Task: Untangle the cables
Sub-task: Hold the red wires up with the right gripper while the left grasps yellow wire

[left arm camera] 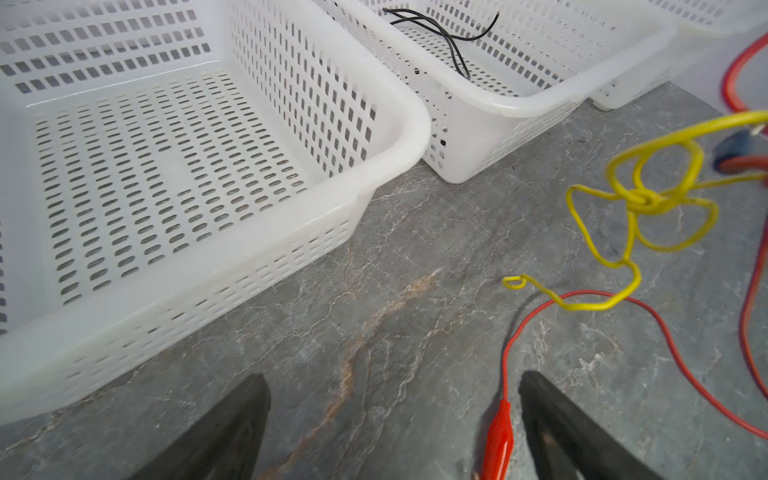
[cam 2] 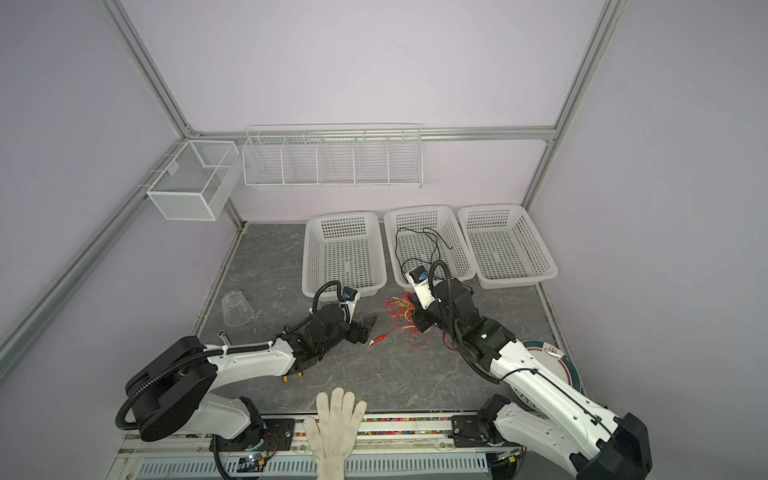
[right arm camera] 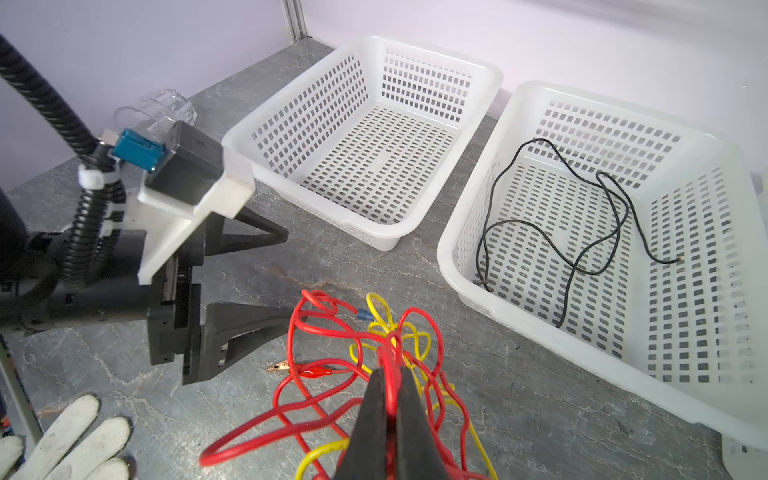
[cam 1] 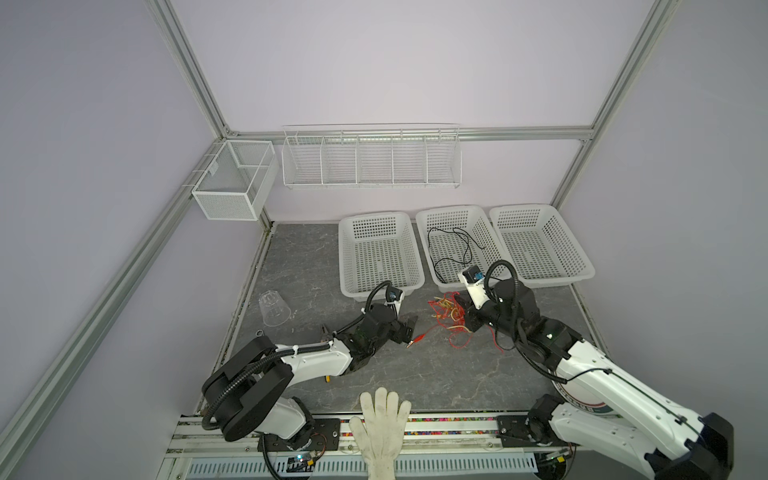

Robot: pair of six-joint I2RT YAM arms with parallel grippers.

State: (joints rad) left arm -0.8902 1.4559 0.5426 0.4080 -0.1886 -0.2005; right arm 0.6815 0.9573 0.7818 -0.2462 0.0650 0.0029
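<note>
The middle white basket, upper centre-right in both top views, has the black cable lying loose inside. Just below it, above the grey table, the right gripper pinches the red cable, which is tangled with the yellow cable. Further left, the left gripper gapes wide beside a red clip.

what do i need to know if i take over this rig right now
Left gripper open, empty, by the clip end of the red cable on the table.
Right gripper shut on the red cable inside the tangle.
Black cable lies alone in the middle basket: done.
Yellow cable is knotted up with the red one, hanging from the right gripper.
Left to do: separate those two.
</note>
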